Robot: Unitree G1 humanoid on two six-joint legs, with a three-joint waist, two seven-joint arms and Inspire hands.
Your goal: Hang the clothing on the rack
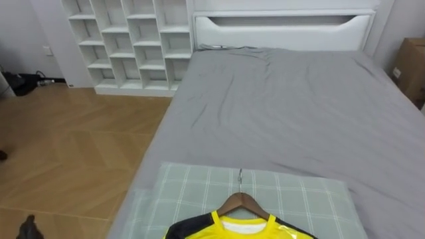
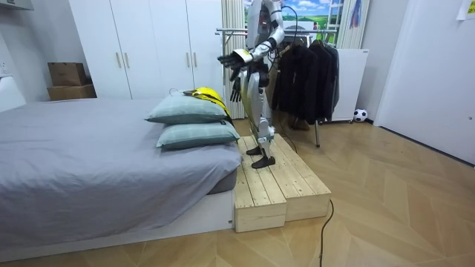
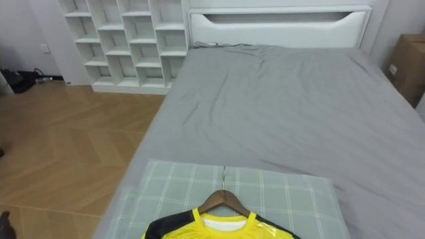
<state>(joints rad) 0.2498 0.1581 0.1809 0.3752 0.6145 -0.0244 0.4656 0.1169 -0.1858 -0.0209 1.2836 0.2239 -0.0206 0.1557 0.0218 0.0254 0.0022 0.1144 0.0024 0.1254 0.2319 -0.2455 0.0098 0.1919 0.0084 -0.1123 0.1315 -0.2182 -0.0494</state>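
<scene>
A yellow shirt with dark shoulders [image 1: 229, 230] [image 2: 208, 93] sits on a wooden hanger [image 1: 244, 202] with a metal hook. It lies on the upper of two green checked pillows [image 1: 199, 192] [image 2: 189, 110] at the near end of the grey bed [image 1: 292, 106]. I stand on a wooden platform [image 2: 271, 182] at that end, facing the bed. My left hand [image 2: 230, 58] is raised to the left of the shirt with relaxed fingers, apart from it. My right hand [image 2: 236, 90] hangs lower beside the pillows, fingers straight and holding nothing.
Behind me a clothes rack [image 2: 237, 31] carries several dark jackets [image 2: 304, 67]. White cube shelves [image 1: 129, 43] stand at the far left and a cardboard box [image 1: 412, 63] at the far right. Wooden floor [image 1: 66, 146] runs along the bed's left side.
</scene>
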